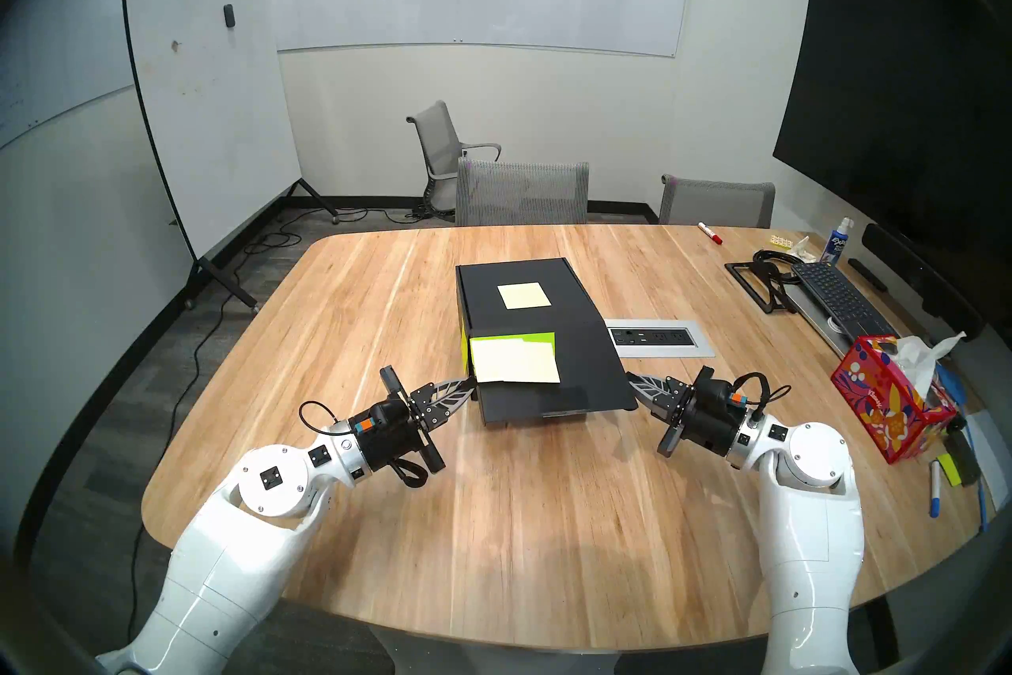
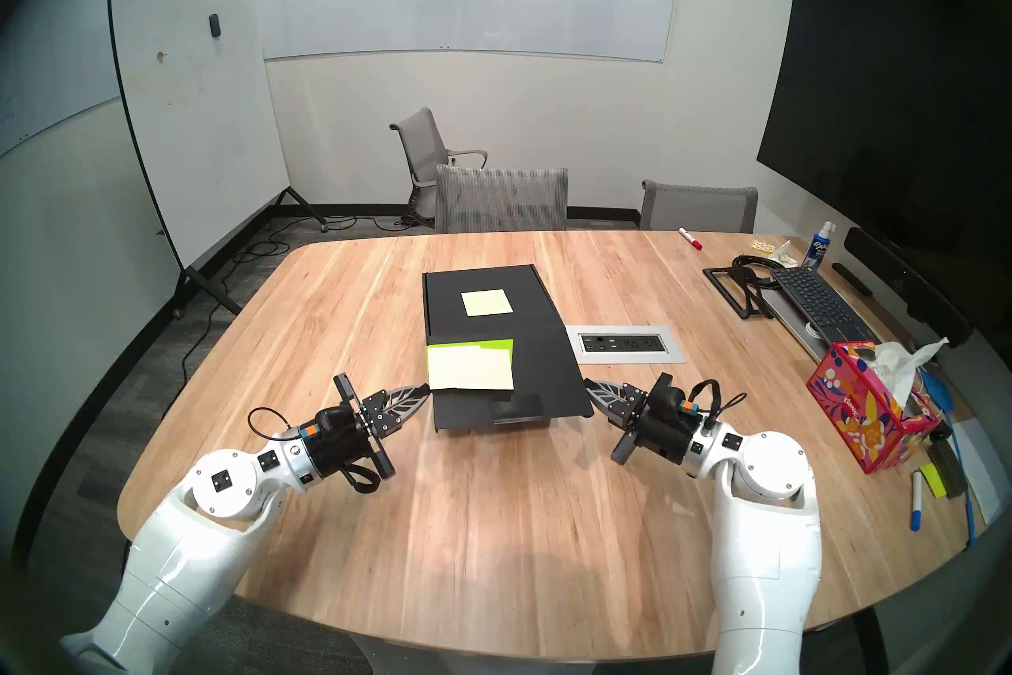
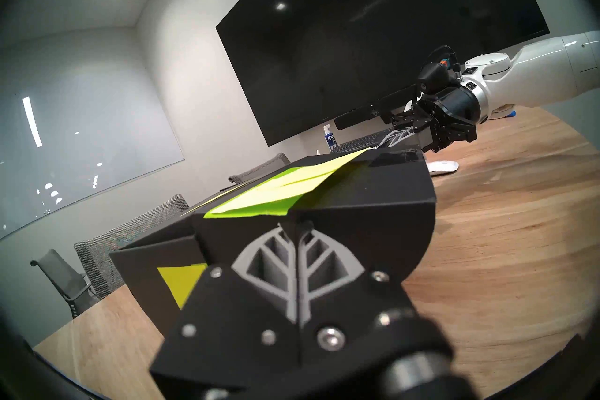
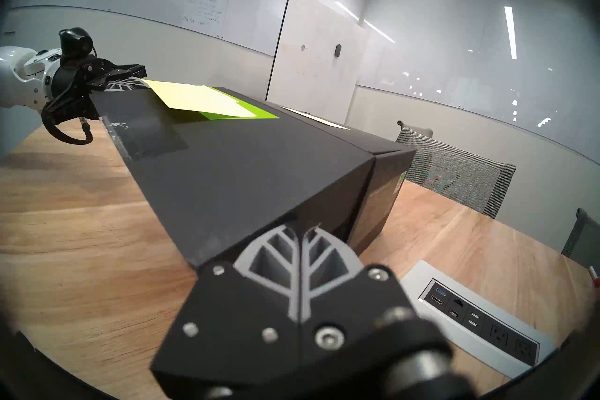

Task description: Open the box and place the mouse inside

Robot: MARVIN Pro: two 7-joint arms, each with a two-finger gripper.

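An office meeting room. Large wooden conference table (image 1: 493,520) under both claws, with a built-in power and data outlet panel (image 1: 654,337) just beyond the right claw (image 1: 630,379). 3 grey mesh office chairs (image 1: 523,192) past the table's far edge. Glass whiteboard wall (image 1: 482,0) behind those, rolling whiteboard (image 1: 213,98) far off beyond the left claw (image 1: 472,382). Big dark wall screen (image 1: 898,71) out past the right claw, with keyboard (image 1: 835,296), marker (image 1: 710,233) and tissue box (image 1: 890,397) on that side.
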